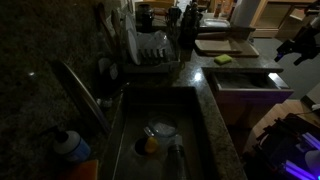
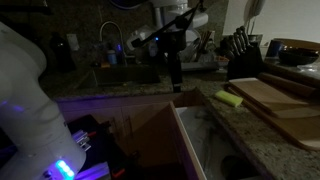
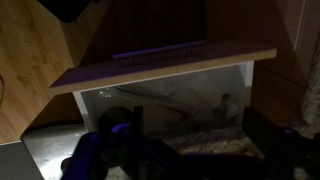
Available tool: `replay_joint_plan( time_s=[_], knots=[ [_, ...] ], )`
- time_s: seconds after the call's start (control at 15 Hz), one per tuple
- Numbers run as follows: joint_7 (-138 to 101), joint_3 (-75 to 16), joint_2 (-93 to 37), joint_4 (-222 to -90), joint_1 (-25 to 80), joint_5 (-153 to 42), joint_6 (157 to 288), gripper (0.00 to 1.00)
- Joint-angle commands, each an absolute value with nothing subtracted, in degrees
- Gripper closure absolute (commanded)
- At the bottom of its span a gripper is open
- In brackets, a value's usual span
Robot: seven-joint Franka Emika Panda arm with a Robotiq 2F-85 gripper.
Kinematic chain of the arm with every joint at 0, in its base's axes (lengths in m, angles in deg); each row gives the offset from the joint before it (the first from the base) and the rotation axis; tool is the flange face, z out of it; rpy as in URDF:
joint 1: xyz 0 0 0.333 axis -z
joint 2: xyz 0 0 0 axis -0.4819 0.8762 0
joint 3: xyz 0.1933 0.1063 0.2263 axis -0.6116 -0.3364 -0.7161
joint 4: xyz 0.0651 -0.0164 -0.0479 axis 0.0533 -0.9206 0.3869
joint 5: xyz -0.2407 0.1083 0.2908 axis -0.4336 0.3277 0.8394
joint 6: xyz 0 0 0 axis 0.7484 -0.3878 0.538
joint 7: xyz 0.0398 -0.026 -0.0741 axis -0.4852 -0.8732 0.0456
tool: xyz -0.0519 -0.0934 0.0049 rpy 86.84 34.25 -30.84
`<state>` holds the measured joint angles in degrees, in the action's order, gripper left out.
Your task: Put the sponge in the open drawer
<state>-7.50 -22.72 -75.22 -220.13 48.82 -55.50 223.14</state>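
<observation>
The task is at its very start, as far as the pictures show: the sponge [image 1: 222, 59] lies flat on the granite counter [image 1: 215, 118], near the counter's edge above the open drawer [image 1: 247, 82], and nothing yellow-green shows inside the drawer's dark interior. In an exterior view the sponge [image 2: 229, 98] sits just beside the stacked wooden cutting boards [image 2: 275, 102], with the drawer's pale rim [image 2: 189, 140] below and in front of it. The gripper [image 1: 293, 47] hangs in the air out beyond the drawer, well apart from the sponge. In the wrist view its two dark fingers stand wide apart with nothing between them, so the claw [image 3: 190, 140] is spread and empty. What is left is everything — reaching the sponge, grasping it, carrying it over the rim and letting go. The scene is very dim, and no brand, label or writing can be read anywhere.
</observation>
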Motion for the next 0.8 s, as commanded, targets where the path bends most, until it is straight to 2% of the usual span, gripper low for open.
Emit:
replay_joint_plan(
  time_s=[0.0, 0.33, 0.47, 0.53, 0.73],
  knots=[
    [0.2, -23.5, -62.2, -212.9, 52.3, -55.4, 230.5, 0.0],
    [18.7, -25.3, -52.3, -203.9, 52.9, -56.6, 237.2, 0.0],
    [28.6, -26.5, -55.6, -203.7, 51.0, -57.6, 232.4, 0.0],
    [21.9, -23.9, -53.8, -204.5, 50.4, -57.0, 235.7, 0.0],
    [27.8, -25.3, -54.8, -203.5, 49.5, -57.2, 233.8, 0.0]
  ],
)
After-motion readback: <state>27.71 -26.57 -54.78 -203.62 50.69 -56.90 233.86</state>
